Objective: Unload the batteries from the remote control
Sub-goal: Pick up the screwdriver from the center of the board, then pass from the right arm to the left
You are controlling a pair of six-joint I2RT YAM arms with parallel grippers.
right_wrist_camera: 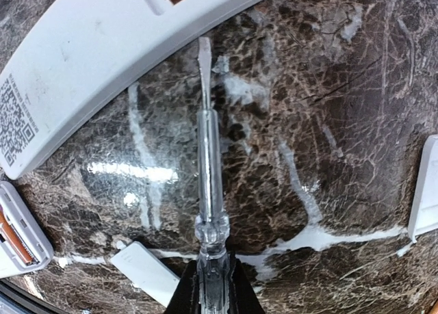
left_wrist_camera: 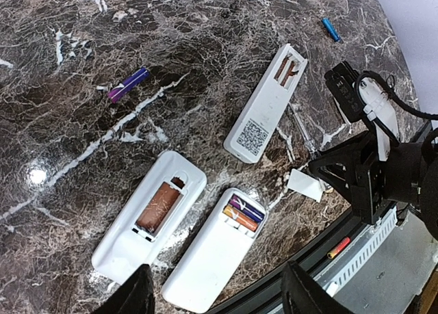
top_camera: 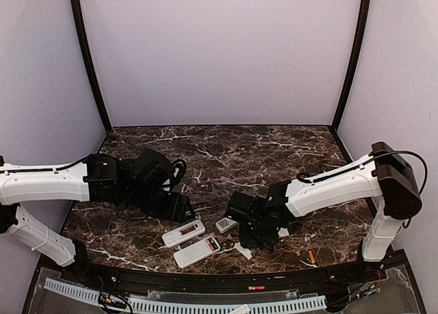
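Dark veined marble tops the desk [top_camera: 226,150], with plain lilac walls [top_camera: 219,54] behind. The right gripper [right_wrist_camera: 213,290] is pressed tight on the clear handle of a screwdriver [right_wrist_camera: 207,157]. Its flat blade points at the long side of the QR-labelled remote [right_wrist_camera: 89,74]; whether it touches, I cannot tell. That remote's bay looks empty, and so does the bay of the leftmost remote [left_wrist_camera: 147,225].

The batteries [left_wrist_camera: 243,213] left to unload, one purple and one orange, sit side by side in the middle remote [left_wrist_camera: 205,273]. It lies right under the left gripper [left_wrist_camera: 219,290], whose fingers stand spread with nothing between them.

To do this well, I'd say the blade belongs at that bay. It should slip under one cell's end and lever gently while the other arm steadies the shell against skidding.

A purple battery [left_wrist_camera: 128,85] and a blue battery [left_wrist_camera: 330,29] lie loose, well apart.

From above, the arms hide the blade. The bay's springs are too small to read. A white piece [right_wrist_camera: 426,191] is cut off at the frame edge, and I can't say whether it is a cover or a remote.
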